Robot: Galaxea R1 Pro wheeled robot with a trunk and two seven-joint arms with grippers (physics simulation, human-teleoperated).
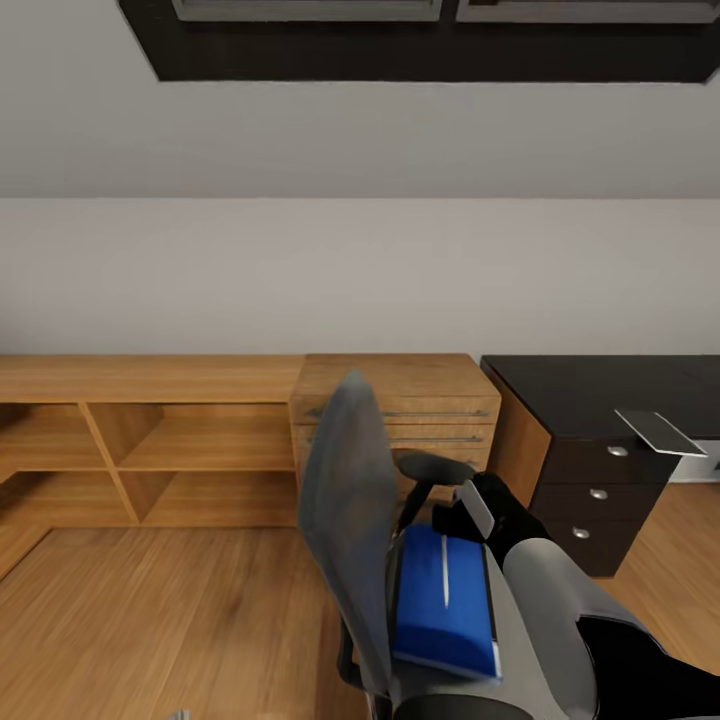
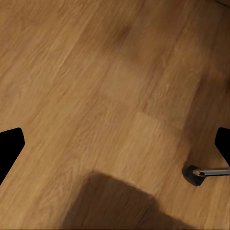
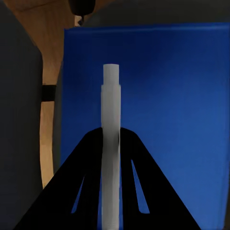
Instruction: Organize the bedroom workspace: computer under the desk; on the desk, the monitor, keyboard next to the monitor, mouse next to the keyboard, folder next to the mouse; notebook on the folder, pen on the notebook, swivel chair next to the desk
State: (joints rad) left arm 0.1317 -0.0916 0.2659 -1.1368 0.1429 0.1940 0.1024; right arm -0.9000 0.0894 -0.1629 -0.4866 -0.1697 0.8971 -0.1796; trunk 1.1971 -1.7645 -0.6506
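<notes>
Blue is what I steer by: the folder [image 1: 440, 600] lies flat on the seat of the swivel chair [image 1: 340, 480], which stands well apart from the black surface [image 1: 580, 385] off to the right. The right tool [image 3: 111, 132] hangs just over the folder, narrowed on a white pen [image 3: 110, 105], as far as I can judge. The left tool [image 2: 115, 143] is spread wide over bare wood floor near a chair castor [image 2: 194, 173].

I take the folder transfer to be the step in hand. The pen probably needs parking first, because the folder must reach the surface before anything is stacked on it.

The surface is cut off at the frame edge. A flat grey item [image 1: 660, 430] at its corner I cannot identify.
</notes>
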